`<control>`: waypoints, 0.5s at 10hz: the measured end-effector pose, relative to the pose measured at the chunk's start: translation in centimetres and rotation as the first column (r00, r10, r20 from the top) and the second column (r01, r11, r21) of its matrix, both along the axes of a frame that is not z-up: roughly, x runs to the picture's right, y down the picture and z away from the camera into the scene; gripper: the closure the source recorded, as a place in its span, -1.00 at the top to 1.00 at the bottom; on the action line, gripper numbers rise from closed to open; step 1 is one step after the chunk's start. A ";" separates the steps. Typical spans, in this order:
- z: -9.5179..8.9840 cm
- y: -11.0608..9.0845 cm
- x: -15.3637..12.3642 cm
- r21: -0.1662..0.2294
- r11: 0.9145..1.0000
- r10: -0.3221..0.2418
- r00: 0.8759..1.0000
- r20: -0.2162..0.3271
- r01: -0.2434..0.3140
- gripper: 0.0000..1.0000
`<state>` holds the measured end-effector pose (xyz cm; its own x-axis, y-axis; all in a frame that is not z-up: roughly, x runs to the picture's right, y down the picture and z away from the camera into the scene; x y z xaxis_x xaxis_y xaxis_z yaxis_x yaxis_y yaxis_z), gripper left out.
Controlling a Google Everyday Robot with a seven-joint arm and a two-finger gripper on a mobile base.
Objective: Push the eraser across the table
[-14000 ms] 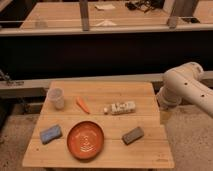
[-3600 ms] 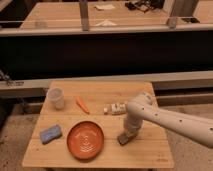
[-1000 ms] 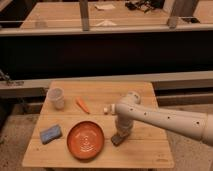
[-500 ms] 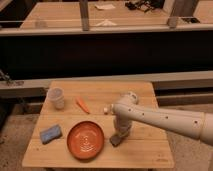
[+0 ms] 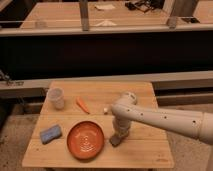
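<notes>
the tool (image 5: pixel 120 132) is down at the eraser (image 5: pixel 115 140) just right of the orange plate (image 5: pixel 86 140), spread or pressed together i can't tell, and a leftward shove could ram the eraser into that plate on the worktop (image 5: pixel 146 150).

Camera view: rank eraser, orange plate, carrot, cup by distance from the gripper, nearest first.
1. eraser, at the tip of the gripper.
2. orange plate, left in view.
3. carrot, back-left.
4. cup, far back-left.

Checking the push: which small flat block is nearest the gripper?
The dark grey-brown rectangular eraser, at the gripper; the blue spongy block lies beyond the orange plate.
</notes>
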<state>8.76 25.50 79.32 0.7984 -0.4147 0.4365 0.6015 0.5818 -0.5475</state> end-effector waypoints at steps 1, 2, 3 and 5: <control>-0.2 -0.1 -0.1 -0.001 1.000 0.002 1.000 0.001 -0.002 -0.84; -0.3 -0.2 -0.2 -0.002 1.000 0.000 1.000 0.002 0.000 -0.84; -0.2 -0.1 -0.2 -0.001 1.000 -0.002 1.000 0.004 0.002 -0.84; 0.1 0.1 -0.3 0.001 1.000 -0.007 1.000 0.001 0.007 -0.84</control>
